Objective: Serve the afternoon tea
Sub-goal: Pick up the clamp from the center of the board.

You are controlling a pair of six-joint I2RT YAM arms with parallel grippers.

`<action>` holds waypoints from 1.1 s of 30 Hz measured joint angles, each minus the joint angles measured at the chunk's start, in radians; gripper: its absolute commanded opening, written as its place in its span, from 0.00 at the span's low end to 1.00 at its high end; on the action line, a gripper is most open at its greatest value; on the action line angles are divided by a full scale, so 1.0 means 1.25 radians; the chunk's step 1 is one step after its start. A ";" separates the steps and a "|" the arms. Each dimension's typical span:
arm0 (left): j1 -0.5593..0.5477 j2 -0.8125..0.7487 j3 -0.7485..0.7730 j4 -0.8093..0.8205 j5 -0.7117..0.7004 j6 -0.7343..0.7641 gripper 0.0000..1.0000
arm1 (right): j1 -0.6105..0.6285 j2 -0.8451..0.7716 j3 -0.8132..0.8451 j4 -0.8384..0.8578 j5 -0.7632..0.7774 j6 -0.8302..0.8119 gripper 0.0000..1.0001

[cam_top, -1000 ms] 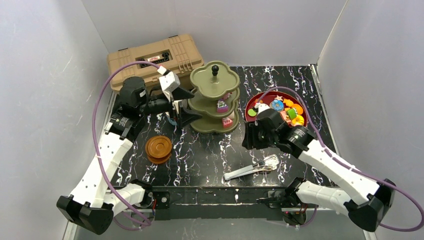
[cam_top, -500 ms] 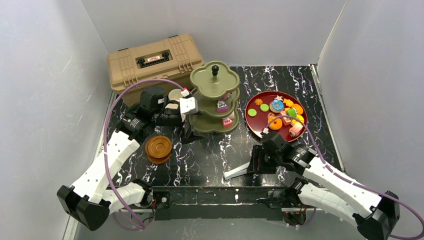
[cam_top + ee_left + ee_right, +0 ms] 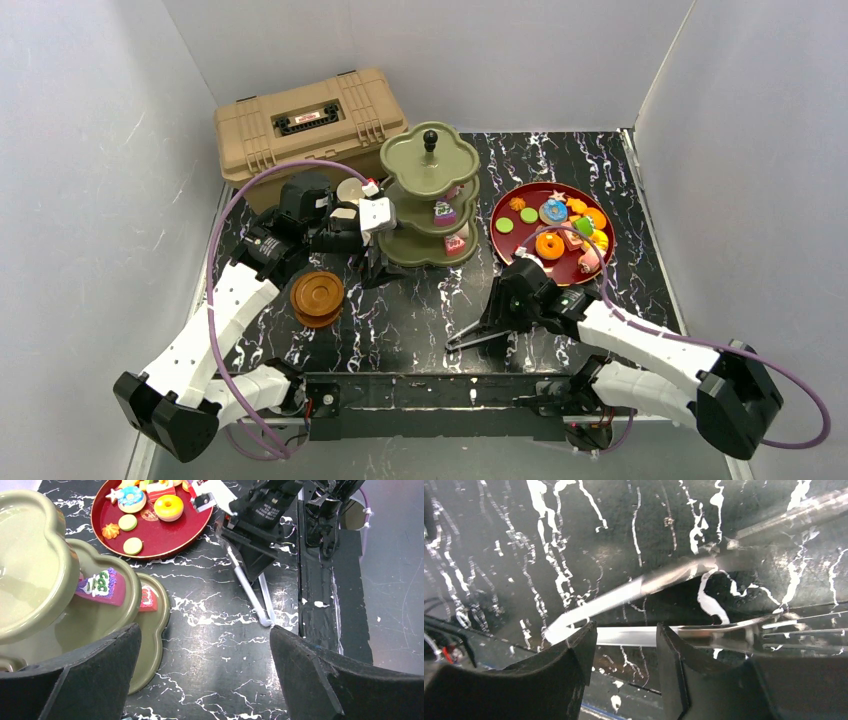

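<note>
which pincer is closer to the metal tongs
Right. The right pincer hangs directly over the tongs at the near edge; the left pincer is beside the green stand, well away.

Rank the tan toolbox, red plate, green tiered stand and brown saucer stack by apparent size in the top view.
1. Tan toolbox.
2. Green tiered stand and red plate: too alike to rank.
3. Brown saucer stack.
</note>
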 measured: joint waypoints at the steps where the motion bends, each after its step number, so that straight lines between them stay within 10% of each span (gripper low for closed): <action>1: 0.000 -0.001 0.000 0.000 0.000 0.002 0.99 | 0.000 0.025 0.000 0.011 0.005 0.000 0.52; 33: 0.000 -0.032 0.000 -0.003 -0.013 0.002 0.99 | 0.217 0.450 0.268 -0.001 0.212 -0.025 0.52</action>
